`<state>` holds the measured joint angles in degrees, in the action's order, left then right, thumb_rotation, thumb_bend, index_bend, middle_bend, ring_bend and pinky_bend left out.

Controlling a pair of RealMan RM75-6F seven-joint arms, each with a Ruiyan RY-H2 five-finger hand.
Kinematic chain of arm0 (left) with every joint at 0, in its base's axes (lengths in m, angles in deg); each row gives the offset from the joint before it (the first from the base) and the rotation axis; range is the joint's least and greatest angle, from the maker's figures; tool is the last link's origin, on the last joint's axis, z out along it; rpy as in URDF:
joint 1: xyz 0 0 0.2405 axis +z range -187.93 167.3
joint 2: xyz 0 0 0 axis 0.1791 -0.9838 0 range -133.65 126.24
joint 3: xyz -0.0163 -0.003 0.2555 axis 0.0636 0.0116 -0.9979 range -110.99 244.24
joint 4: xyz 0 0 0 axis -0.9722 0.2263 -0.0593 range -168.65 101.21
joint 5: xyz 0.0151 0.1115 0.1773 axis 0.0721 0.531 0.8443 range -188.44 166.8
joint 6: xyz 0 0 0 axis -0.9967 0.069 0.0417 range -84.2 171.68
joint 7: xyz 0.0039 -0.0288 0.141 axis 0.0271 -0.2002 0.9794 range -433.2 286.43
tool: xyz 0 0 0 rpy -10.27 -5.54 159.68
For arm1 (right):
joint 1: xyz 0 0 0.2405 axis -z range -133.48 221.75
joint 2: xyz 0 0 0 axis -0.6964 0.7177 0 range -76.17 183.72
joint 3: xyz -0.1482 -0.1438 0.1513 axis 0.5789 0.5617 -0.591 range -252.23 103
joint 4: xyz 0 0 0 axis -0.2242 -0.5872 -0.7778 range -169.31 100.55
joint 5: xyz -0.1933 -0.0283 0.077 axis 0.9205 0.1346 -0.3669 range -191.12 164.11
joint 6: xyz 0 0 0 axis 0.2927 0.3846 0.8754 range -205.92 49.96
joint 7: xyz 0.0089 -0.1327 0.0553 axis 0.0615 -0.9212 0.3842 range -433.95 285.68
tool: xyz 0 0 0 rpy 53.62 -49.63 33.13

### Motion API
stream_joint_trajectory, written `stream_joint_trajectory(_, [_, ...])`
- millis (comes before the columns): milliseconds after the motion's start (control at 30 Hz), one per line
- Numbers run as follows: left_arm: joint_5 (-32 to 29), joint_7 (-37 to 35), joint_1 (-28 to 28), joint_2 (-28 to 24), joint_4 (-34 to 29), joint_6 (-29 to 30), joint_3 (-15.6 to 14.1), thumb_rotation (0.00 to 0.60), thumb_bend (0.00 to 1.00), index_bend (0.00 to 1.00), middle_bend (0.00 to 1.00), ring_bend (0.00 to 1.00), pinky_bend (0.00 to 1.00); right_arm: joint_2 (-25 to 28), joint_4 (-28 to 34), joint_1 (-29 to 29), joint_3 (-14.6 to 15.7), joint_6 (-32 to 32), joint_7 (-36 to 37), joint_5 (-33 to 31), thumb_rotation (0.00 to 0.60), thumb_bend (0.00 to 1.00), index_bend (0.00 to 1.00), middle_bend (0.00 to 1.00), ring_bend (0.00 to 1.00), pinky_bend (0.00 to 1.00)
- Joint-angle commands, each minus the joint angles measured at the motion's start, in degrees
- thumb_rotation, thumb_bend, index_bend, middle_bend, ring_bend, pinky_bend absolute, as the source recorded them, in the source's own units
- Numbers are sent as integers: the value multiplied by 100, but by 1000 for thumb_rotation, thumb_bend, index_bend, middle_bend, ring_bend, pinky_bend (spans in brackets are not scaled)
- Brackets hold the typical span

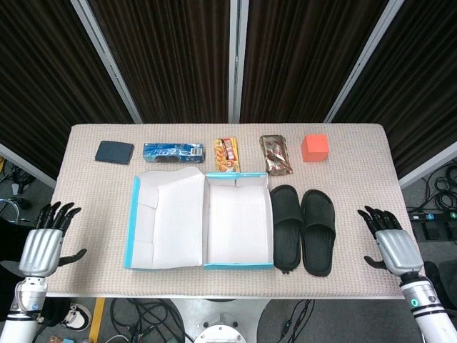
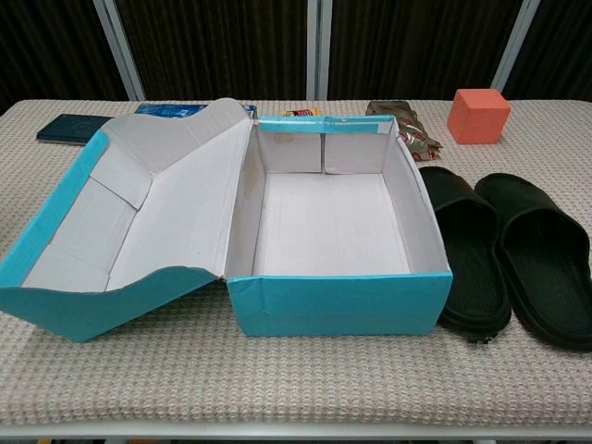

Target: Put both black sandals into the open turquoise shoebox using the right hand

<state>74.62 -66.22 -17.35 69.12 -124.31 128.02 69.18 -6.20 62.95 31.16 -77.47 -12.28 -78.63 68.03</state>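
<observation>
Two black sandals lie side by side on the table, the inner sandal (image 1: 286,226) (image 2: 467,260) right beside the box and the outer sandal (image 1: 318,230) (image 2: 544,254) to its right. The open turquoise shoebox (image 1: 238,264) (image 2: 338,304) stands empty, its lid folded out to the left. My right hand (image 1: 388,241) hovers open over the table's right front corner, well apart from the sandals. At the left front edge my left hand (image 1: 43,241) is open too. Neither hand shows in the chest view.
Along the back of the table (image 1: 364,179) lie a dark wallet (image 1: 114,151), a blue packet (image 1: 173,150), a candy pack (image 1: 227,154), a brown snack bag (image 1: 275,153) and an orange cube (image 1: 315,147) (image 2: 478,115).
</observation>
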Motion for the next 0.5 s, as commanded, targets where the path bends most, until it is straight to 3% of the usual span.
stream_joint_trajectory(33, [28,7,1,-10,-8,10,-11,600,89,161,102,25,36,161,231,-413,-256,-535,145,-337,600,58,0,0,0,0])
stream_joint_trajectory(267, [89,18,12,-49,-76,48,-34,600,89,161,102,26,36,503,525,-1592,-736,-2583,670,-1768,600,57,0,0,0,0])
stream_joint_trajectory(500, [89,-35,22,-91,-106,63,-30,600,89,161,102,25,36,405,367,-2666,-930,-3730,712,-3040,600,54,0,0,0,0])
